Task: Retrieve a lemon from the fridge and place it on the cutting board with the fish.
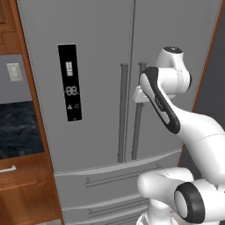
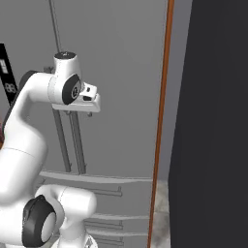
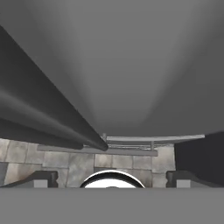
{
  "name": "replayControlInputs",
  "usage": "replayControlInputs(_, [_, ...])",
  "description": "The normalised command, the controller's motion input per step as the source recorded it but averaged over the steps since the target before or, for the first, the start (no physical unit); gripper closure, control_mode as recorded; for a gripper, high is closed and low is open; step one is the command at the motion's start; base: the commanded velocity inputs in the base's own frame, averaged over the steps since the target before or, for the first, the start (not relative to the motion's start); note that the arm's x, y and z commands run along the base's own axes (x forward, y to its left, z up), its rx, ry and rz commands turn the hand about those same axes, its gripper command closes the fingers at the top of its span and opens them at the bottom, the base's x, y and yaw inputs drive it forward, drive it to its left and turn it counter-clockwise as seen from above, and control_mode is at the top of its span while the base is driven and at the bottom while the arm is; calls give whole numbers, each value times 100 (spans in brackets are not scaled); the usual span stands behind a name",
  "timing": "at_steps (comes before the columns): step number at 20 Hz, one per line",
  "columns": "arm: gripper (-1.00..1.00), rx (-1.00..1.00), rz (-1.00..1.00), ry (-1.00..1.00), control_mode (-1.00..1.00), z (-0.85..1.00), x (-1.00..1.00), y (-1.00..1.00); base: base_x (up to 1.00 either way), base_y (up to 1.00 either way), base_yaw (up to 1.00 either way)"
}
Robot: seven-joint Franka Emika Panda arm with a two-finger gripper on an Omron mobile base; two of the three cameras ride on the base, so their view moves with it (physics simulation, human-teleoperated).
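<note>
- The fridge (image 1: 101, 83) is closed; the lemon must be inside, hidden.
- The gripper (image 3: 112, 177) is near the right door handle (image 1: 139, 110) — its 2 fingers are spread, holding nothing.
- Put the bar between the fingers before closing — then pull slowly.

At eight o'clock in the left base view stands a reddish-brown wooden cabinet (image 1: 26, 180), its pale bar pull (image 1: 7, 169) showing at the frame's edge. Above it lies a dark, marbled backsplash (image 1: 17, 129), and above that a grey wall patch with a white switch plate (image 1: 14, 72) — around ten o'clock. More wood cabinet (image 1: 8, 26) fills eleven o'clock.

In the right base view a thin wooden trim strip (image 2: 162, 121) runs top to bottom near centre; a dark panel (image 2: 215, 121) occupies three o'clock.

The hand view shows a stone-tiled floor (image 3: 57, 162) at seven o'clock.
</note>
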Motion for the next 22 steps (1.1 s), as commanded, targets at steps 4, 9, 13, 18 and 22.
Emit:
replayControlInputs(4, [-100,0,0,0,100,0,0,0,-27,40,-8])
replayControlInputs(9, [-100,0,0,0,100,0,0,0,-19,56,0])
replayControlInputs(13, [-100,0,0,0,100,0,0,0,-7,0,0])
replayControlInputs(18, [-100,0,0,0,100,0,0,0,-17,-31,0])
replayControlInputs(22, [-100,0,0,0,100,0,0,0,-6,-62,0])
